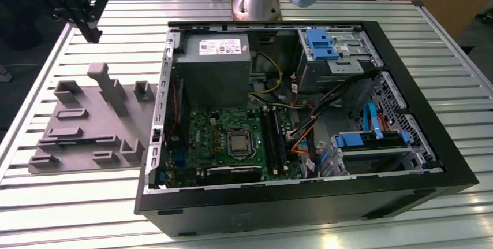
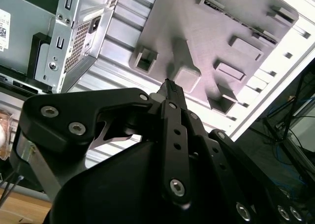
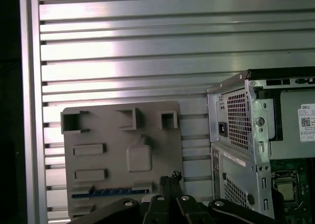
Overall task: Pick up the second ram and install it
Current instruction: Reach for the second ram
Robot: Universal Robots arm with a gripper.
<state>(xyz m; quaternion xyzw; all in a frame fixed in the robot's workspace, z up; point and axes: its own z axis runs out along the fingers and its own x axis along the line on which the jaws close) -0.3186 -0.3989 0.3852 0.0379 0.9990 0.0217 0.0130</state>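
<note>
hovering clear above gray tray (image 1: 92, 116) | pincer (image 1: 91, 34) pressed together, empty | second ram (image 3: 110, 191) slotted near tray edge

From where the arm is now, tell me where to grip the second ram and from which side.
Take the second ram by the middle of its long upper edge, coming straight down. It seems to stand on edge in a slot of the grey holder, so just that thin edge is free; close the fingers on its flat faces.
</note>
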